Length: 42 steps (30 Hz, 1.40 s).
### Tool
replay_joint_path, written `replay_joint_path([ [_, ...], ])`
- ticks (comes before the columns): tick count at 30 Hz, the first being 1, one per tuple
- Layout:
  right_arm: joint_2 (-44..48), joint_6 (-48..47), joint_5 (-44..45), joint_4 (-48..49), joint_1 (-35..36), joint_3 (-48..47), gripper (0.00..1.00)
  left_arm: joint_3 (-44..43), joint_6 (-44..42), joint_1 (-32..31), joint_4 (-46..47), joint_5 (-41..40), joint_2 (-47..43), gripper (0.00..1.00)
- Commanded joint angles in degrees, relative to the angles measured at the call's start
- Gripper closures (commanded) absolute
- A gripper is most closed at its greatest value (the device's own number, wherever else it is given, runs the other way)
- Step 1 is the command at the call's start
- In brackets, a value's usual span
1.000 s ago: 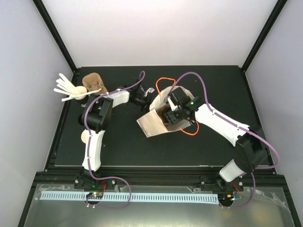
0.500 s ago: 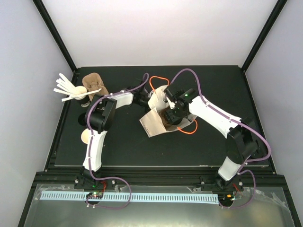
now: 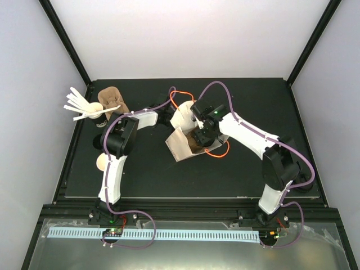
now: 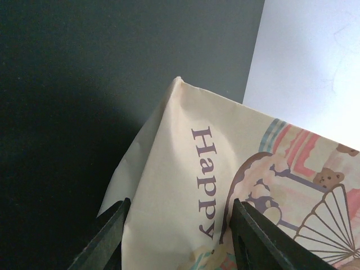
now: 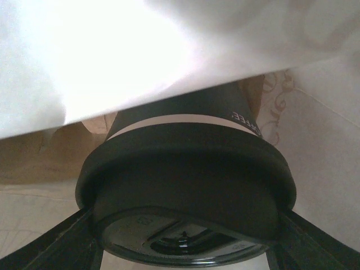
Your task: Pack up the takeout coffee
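A black table (image 3: 253, 169) sits between white walls. At the frame's centre in the top view, the right gripper (image 5: 181, 228) reaches into a paper bag (image 3: 181, 147), its fingers clamped on either side of a lidded black coffee cup (image 5: 185, 169). The left gripper (image 4: 177, 236) pinches the bag's left side, with paper filling the gap between its fingers. At upper left stand a lidless cup of white stirrers (image 3: 97, 115) and, just beside it, a brown pulp carrier (image 3: 112, 98).
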State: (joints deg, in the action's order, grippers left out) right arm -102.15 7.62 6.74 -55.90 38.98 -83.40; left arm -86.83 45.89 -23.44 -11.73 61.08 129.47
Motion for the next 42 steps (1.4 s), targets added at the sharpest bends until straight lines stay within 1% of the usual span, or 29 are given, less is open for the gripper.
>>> replay_joint_path([
  [1,-10.15,-1.12,-4.1,14.68,0.41,4.79,0.6,0.17,0.43,-6.27,-0.05,12.05,-3.36,0.5],
  [6,-13.33,-0.67,-4.73,15.75,0.45,4.51,0.6,2.4,0.85,-6.76,-0.63,9.78,-4.81,0.45],
  [8,-14.04,-0.35,-5.09,16.92,0.44,4.47,0.6,4.07,2.17,-6.66,0.33,8.58,-5.51,0.38],
  [11,-15.45,0.29,-5.09,17.18,0.46,3.0,0.6,7.49,6.0,-6.49,5.34,7.83,-6.62,0.28],
  [15,-14.53,1.18,-4.07,15.63,0.56,2.16,0.6,12.94,14.67,-5.48,15.65,7.48,-8.58,0.27],
  [17,-14.24,1.7,-3.63,11.24,0.52,-0.54,0.6,14.77,16.87,-5.21,18.53,7.54,-9.05,0.27],
  [18,-14.67,1.85,-4.11,7.33,0.69,-2.99,0.57,14.98,16.71,-5.28,18.09,7.64,-9.14,0.27],
  [19,-15.28,2.16,-4.1,0.99,0.86,-5.94,0.57,15.03,16.24,-5.41,17.1,7.98,-9.18,0.27],
  [21,-14.36,3.02,-4.16,-4.59,1.76,-8.05,0.57,15.06,14.58,-5.87,15.0,8.58,-9.4,0.27],
  [24,-9.97,4.33,-5.21,-7.6,1.95,-5.85,0.57,16.56,12.21,-6.16,12.81,8.53,-10.7,0.26],
  [28,-7.61,4.15,-3.91,-14.01,1.97,-4.78,0.6,19.16,15.66,-7.58,17.04,11.8,-11.69,0.25],
  [30,-6.0,4.45,-3.47,-16.56,1.96,-4.37,0.6,19.26,16.07,-9.25,17.18,12.42,-12.59,0.24],
  [33,-3.35,5.38,-3.53,-19.01,1.9,-4.17,0.6,19.15,15.51,-11.87,16.81,12.08,-13.73,0.24],
  [35,-2.97,5.71,-3.29,-19.6,1.97,-3.81,0.6,18.73,11.74,-11.92,13.08,10.59,-14.15,0.22],
  [37,-3.68,5.27,-3.48,-18.55,1.94,-2.74,0.6,18.26,5.64,-10.13,5.89,6.47,-15.24,0.17],
  [38,-4.34,5.08,-3.24,-18.28,1.97,-2.39,0.6,18.42,3.84,-8.74,3.87,4.73,-16.14,0.12],
  [40,-4.87,4.59,-2.75,-16.6,1.97,-0.88,0.6,20.12,3.28,-5.25,3.4,1.79,-18.62,0.03],
  [42,-4.67,4.16,-2.35,-14.58,1.98,0.78,0.6,22.38,3.35,-1.74,4.28,-0.94,-21.72,0.01],
])
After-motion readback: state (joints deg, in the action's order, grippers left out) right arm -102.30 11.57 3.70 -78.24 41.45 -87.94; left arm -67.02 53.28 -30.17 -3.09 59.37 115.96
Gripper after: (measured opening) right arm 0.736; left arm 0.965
